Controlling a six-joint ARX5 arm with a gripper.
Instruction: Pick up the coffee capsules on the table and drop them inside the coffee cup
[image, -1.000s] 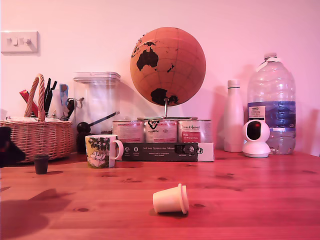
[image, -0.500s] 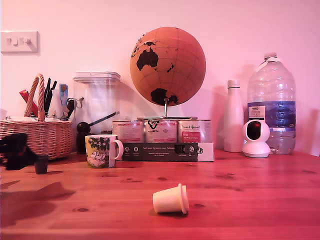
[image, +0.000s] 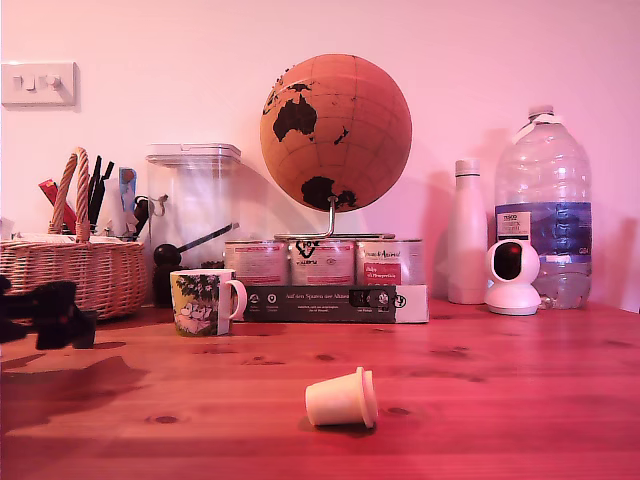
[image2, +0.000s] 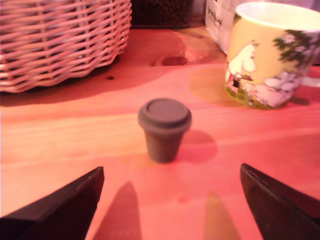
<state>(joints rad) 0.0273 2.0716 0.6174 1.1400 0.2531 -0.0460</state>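
Observation:
A blackish capsule (image2: 164, 127) stands upright with its flanged rim on top, on the table just ahead of my open gripper (image2: 171, 169), centred between the two dark fingers and untouched. In the exterior view the gripper (image: 62, 316) is a dark shape at the left that overlaps this capsule, so I cannot tell them apart there. The green-and-yellow mug (image: 205, 302) (image2: 270, 55) stands upright a short way to the exterior view's right of the gripper. A cream-white capsule (image: 342, 398) lies on its side near the table's front. No brown capsule is in view.
A wicker basket (image: 70, 275) (image2: 55, 40) stands close behind the gripper. Behind the mug are a clear jar (image: 195, 205), a black scoop (image: 168, 255), three tins (image: 322, 262) and a black box (image: 335, 302). At the back right stand a white bottle (image: 467, 235), a white camera (image: 512, 275) and a water bottle (image: 543, 205).
The gripper has come in from the exterior view's left edge, moving right until it overlaps the blackish capsule. The mug and the cream-white capsule have not moved.

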